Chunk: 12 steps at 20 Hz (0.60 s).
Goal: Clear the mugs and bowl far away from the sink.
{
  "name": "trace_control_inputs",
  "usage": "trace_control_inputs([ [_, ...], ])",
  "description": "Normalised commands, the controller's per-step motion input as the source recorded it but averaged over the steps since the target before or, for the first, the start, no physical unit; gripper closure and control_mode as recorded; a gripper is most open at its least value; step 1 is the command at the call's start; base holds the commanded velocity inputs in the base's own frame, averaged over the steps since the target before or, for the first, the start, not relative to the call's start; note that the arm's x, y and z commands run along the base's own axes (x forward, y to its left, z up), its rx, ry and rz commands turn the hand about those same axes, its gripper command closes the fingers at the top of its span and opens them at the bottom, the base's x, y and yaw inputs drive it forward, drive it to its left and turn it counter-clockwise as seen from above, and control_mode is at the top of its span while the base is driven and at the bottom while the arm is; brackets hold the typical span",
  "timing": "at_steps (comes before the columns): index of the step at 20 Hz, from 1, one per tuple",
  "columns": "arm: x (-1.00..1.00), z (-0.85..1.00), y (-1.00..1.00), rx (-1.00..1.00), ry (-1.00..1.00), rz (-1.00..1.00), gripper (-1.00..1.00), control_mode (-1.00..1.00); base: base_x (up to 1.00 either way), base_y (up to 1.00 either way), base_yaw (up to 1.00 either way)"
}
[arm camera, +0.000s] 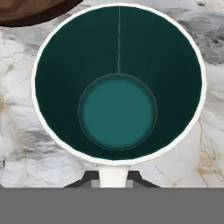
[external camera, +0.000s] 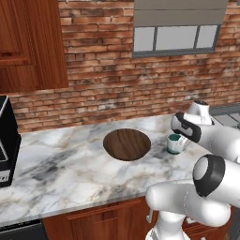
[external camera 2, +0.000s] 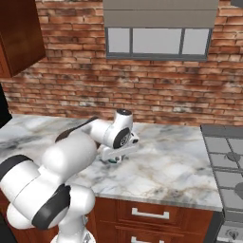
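Hand view: upright mug [arm camera: 117, 113], mouth facing camera, handle toward gripper [arm camera: 113, 177]

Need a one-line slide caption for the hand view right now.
Hand camera looks straight down into the teal mug, jaws shut on its white handle, wooden bowl edge alongside on the marble counter.

Hand [external camera 2: 115, 159] low on marble counter [external camera 2: 166, 166]

Just under the pincer [arm camera: 113, 178], the mug [arm camera: 118, 83] looks smooth, matt teal with a white rim; beyond it the bowl [external camera: 126, 144] shows dark wood grain — both on a veined, polished marble counter [external camera: 61, 168].
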Motion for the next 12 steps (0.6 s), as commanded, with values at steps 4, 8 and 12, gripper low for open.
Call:
trace_control_inputs([
  [4, 0.17, -0.26, 0.00, -0.03, 0.00, 0.00, 1.00, -1.00, 0.00, 0.00, 0.00],
  [8, 0.18, -0.21, 0.00, -0.01, 0.00, 0.00, 1.00, -1.00, 0.00, 0.00, 0.00],
  [12, 0.08, -0.18, -0.07, 0.00, 0.00, 0.00, 1.00, -1.00, 0.00, 0.00, 0.00],
])
